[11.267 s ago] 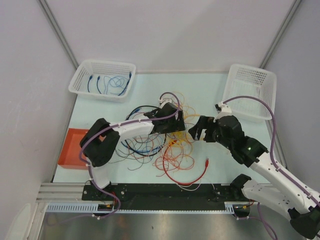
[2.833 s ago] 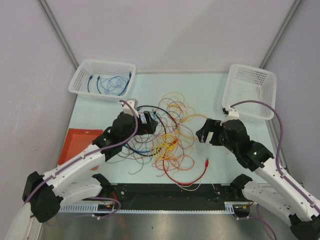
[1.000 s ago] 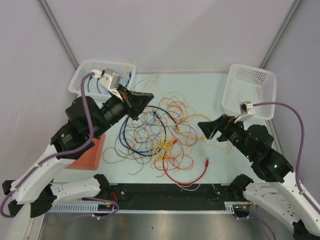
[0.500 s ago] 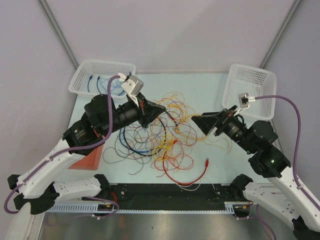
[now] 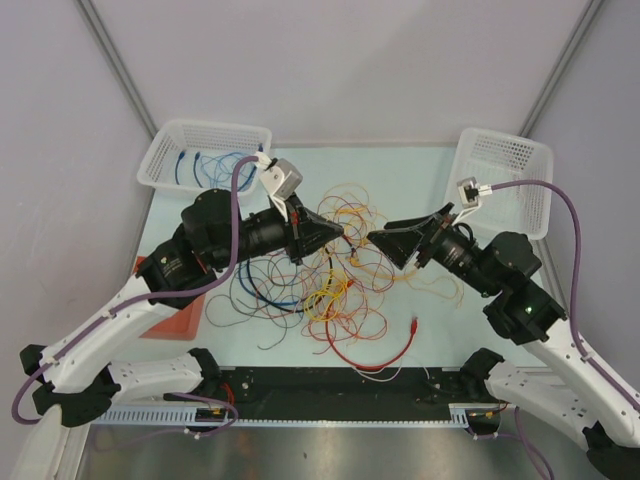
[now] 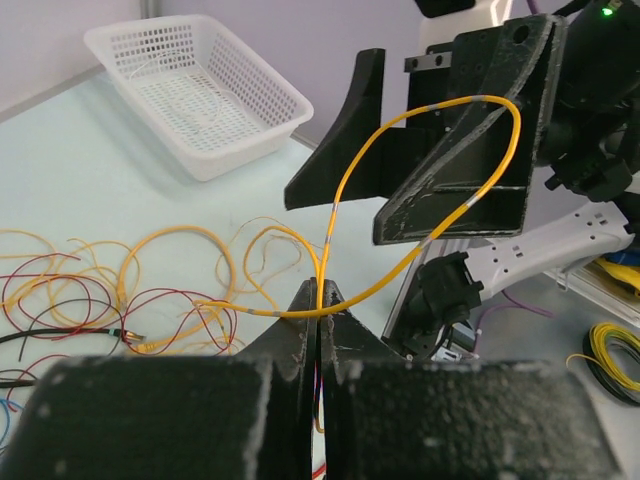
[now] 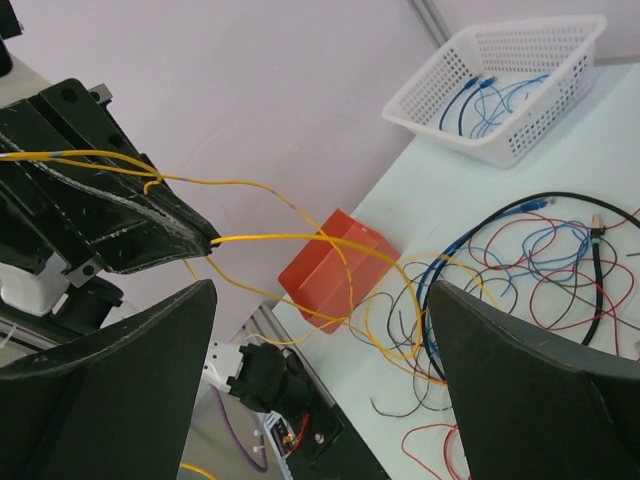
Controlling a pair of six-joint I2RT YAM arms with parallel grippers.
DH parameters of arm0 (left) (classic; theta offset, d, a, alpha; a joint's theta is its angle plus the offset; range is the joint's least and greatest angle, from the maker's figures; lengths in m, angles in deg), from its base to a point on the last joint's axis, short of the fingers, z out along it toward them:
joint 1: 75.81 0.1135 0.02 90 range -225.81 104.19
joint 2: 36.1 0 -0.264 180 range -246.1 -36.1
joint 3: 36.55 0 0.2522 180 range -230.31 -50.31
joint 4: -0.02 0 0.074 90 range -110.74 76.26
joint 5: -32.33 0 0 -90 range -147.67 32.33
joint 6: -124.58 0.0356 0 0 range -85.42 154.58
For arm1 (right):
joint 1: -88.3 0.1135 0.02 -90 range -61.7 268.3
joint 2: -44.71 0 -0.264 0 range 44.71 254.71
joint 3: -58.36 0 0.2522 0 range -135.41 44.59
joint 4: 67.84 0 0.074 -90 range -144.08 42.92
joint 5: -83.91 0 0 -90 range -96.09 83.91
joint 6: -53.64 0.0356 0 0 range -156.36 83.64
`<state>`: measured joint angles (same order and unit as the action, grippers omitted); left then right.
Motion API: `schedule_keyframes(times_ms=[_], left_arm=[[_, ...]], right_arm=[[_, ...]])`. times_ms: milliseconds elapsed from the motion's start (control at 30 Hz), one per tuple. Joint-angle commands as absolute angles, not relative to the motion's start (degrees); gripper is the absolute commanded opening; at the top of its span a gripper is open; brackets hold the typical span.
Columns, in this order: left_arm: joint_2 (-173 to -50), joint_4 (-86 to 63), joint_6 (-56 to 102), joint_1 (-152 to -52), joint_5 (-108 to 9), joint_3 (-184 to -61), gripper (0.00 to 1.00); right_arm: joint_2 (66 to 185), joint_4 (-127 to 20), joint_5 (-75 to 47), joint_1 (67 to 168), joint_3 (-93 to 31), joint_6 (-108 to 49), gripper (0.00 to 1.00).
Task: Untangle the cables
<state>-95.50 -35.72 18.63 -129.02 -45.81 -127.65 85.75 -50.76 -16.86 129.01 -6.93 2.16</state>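
Observation:
The cables (image 5: 330, 290) lie as a loose tangle of red, yellow, orange, blue and black wires on the pale table. My left gripper (image 5: 335, 232) hovers above the tangle, shut on a thin yellow cable (image 6: 430, 110). That cable arcs up in a loop from its tips (image 6: 320, 295) and trails down to the pile. My right gripper (image 5: 375, 240) faces it tip to tip, a short gap away. It is open, and its fingers (image 6: 450, 170) stand on either side of the yellow loop without touching it. In the right wrist view, the yellow cable (image 7: 290, 237) runs between the wide jaws (image 7: 320, 300).
A white basket (image 5: 205, 160) at the back left holds blue cables (image 7: 500, 90). Another white basket (image 5: 500, 180) stands at the back right. A red tray (image 7: 340, 265) sits at the table's left edge, partly under my left arm. One red cable (image 5: 385, 355) curves near the front edge.
Both grippers have moved toward each other above the tangle. The left one carried the yellow cable rightward, and the right one swung left until its open fingers straddle the loop.

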Motion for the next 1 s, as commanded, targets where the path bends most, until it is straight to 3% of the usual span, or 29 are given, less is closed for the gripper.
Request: schedule_keyframes(times_ms=[0, 300, 367, 400, 433, 500, 533, 600, 633, 700, 733, 767, 833, 867, 967], left_arm=[[-95.3, -33.1, 19.5, -128.7, -43.0, -127.7, 0.00], [-95.4, -32.6, 18.7, -128.7, -40.0, -127.6, 0.00], [-95.3, -32.6, 18.5, -128.7, -39.9, -127.2, 0.00], [-95.3, -32.6, 18.5, -128.8, -40.3, -127.1, 0.00], [-95.2, -33.0, 18.5, -128.8, -40.5, -127.0, 0.00], [-95.1, -33.3, 18.6, -128.8, -41.7, -126.9, 0.00], [-95.0, -33.9, 18.6, -128.8, -42.5, -126.8, 0.02], [-95.1, -34.7, 18.8, -128.8, -46.0, -126.5, 0.12], [-95.3, -35.8, 18.8, -128.7, -47.5, -126.5, 0.14], [-95.7, -36.9, 18.8, -128.8, -51.1, -126.4, 0.28], [-96.3, -38.4, 18.5, -128.6, -55.2, -126.6, 0.38], [-96.7, -39.3, 17.7, -128.4, -57.2, -126.8, 0.57], [-98.0, -43.0, 15.5, -126.8, -63.3, -127.6, 0.75], [-98.4, -44.4, 14.5, -126.2, -65.2, -127.7, 0.91], [-98.5, -48.6, 11.2, -123.8, -72.7, -127.4, 0.99]], right_arm=[[87.5, -55.7, -18.7, 130.7, -8.8, 0.2, 0.91], [90.7, -57.6, -15.8, 131.9, -8.8, -5.9, 0.89], [91.3, -58.2, -14.4, 131.8, -8.8, -6.8, 0.80], [91.5, -58.8, -14.0, 131.8, -8.8, -7.1, 0.73], [91.5, -59.3, -13.7, 131.8, -8.8, -7.3, 0.52], [91.5, -59.6, -13.1, 131.8, -8.9, -7.2, 0.30], [91.3, -59.4, -12.2, 131.9, -8.8, -7.1, 0.13], [90.7, -57.7, -10.8, 131.8, -9.5, -7.3, 0.00], [90.4, -57.0, -9.7, 131.8, -9.8, -7.4, 0.00], [89.8, -55.0, -9.1, 131.8, -10.9, -7.6, 0.00], [89.6, -54.4, -8.3, 131.7, -11.2, -8.1, 0.00], [89.5, -52.0, -7.9, 131.8, -11.7, -8.2, 0.00], [89.2, -50.6, -6.6, 131.6, -12.8, -8.5, 0.00], [89.0, -49.5, -6.4, 131.6, -13.1, -8.6, 0.00], [88.9, -47.8, -6.1, 131.5, -14.5, -8.5, 0.00]])
